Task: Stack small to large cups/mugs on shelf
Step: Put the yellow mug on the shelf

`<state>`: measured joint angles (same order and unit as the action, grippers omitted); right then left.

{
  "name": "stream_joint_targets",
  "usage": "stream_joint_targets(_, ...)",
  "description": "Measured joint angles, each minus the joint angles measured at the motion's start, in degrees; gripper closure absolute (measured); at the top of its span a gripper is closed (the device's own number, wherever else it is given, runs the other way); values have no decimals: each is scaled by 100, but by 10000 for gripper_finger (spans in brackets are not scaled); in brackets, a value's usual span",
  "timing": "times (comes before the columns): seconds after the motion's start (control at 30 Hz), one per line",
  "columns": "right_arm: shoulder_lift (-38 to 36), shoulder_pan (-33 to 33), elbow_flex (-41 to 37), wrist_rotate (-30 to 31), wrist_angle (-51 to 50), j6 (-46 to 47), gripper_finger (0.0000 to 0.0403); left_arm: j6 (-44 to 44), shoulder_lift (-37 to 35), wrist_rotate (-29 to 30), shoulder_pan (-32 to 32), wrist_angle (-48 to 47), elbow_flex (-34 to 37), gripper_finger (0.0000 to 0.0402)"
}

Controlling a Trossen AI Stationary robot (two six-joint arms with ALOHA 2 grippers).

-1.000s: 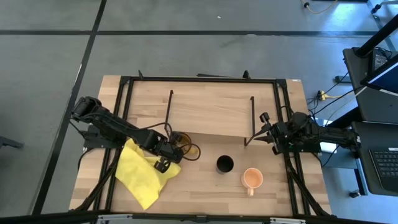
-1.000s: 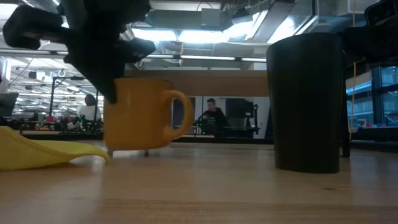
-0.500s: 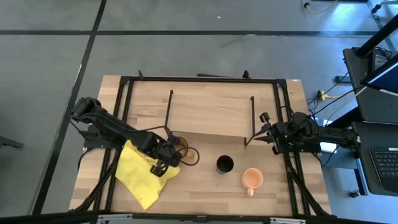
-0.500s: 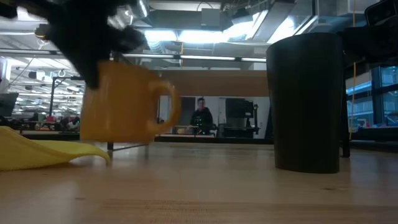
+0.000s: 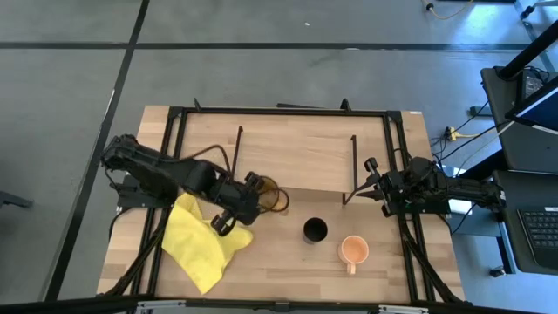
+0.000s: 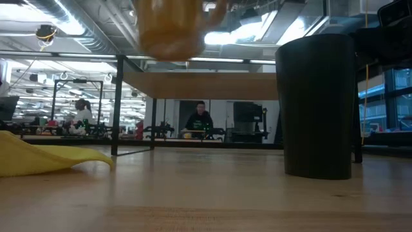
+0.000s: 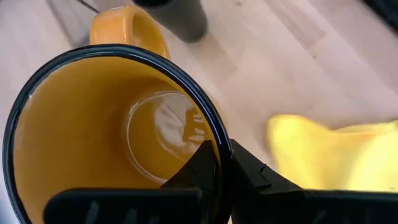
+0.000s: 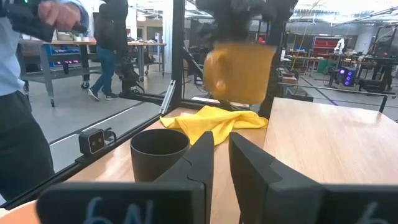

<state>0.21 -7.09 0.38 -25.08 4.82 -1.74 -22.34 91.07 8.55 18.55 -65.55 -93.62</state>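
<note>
Left gripper (image 5: 247, 197), fingers clamped on amber mug (image 5: 264, 193) rim, has lifted it off the table (image 5: 288, 262) toward shelf (image 5: 296, 155) front edge, placement likely next; right gripper (image 5: 381, 194) idle beside shelf, fingers narrow, empty.

amber mug (image 6: 172, 29) blurred in low view, top cut off by upper edge; left gripper (image 5: 247, 195) out of that view. in left wrist view, mug (image 7: 112, 137) cut off at lower and left edges, black cup (image 7: 177, 17) cut off at upper edge, yellow cloth (image 7: 336, 155) cut at right edge. peach mug (image 5: 353, 250) out of low view. shelf (image 6: 206, 85) top surface hidden in low view, underside and legs visible.
</note>
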Motion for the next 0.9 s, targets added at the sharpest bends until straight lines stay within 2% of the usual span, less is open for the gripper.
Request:
stream_joint_targets(0.13, -1, -1, 1, 1, 1, -7, 350, -1209, 332, 348, -279, -633, -718, 388)
stream_joint_targets(0.2, -2, -2, 1, 2, 0, -1, 350, -1914, 500, 413, -458, -654, -1000, 388)
stream_joint_targets(0.4, 0, -2, 0, 0, 0, -7, 350, -3446, 981, 332, -1089, -739, -1353, 388)
stream_joint_targets(0.6, 0, -2, 0, 2, 0, -11, 350, -4476, 1193, 353, -1612, -651, -1467, 388)
stream_joint_targets(0.7, -1, -2, 2, 0, 0, -1, 350, -4868, 1188, 119, -1815, -271, -1486, 388)
stream_joint_targets(0.9, -1, -2, 1, 1, 0, -2, 350, -5046, 1166, -288, -2138, -287, -1486, 387)
